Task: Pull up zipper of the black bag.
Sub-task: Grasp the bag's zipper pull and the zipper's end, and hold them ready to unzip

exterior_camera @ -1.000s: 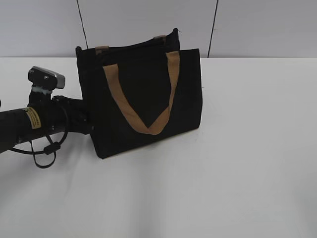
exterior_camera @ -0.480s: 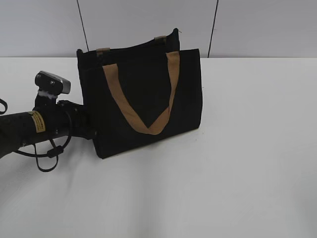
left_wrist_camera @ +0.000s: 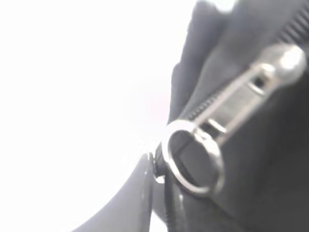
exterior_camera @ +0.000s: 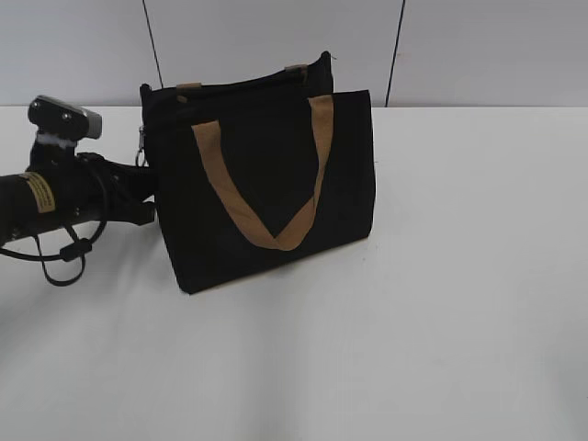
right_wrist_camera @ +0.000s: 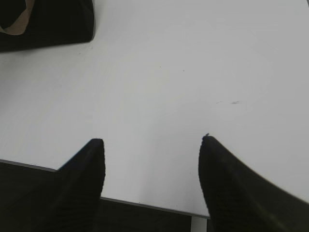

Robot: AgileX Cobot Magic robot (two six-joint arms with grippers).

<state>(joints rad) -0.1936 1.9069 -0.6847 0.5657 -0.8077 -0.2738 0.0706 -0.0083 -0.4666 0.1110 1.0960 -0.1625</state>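
Observation:
The black bag (exterior_camera: 266, 184) with tan handles stands upright on the white table. Its silver zipper pull (exterior_camera: 141, 149) hangs at the bag's top left corner. My left gripper (exterior_camera: 145, 195) is against the bag's left side, just under the pull. In the left wrist view the pull's tab and metal ring (left_wrist_camera: 193, 157) fill the frame, blurred. My left jaws (left_wrist_camera: 153, 170) are pressed together at the ring's lower left edge. My right gripper (right_wrist_camera: 152, 145) is open and empty over the table's near edge. It is out of the exterior view.
The white table (exterior_camera: 441, 303) stretches to the right of and in front of the bag. A grey panelled wall (exterior_camera: 478, 46) stands behind it. In the right wrist view the bag's lower corner (right_wrist_camera: 53, 24) shows at top left and the table edge (right_wrist_camera: 145, 205) at the bottom.
My left arm has moved left and up. The bag's left side has stayed almost where it was, and the silver zipper pull now shows at the top left corner.

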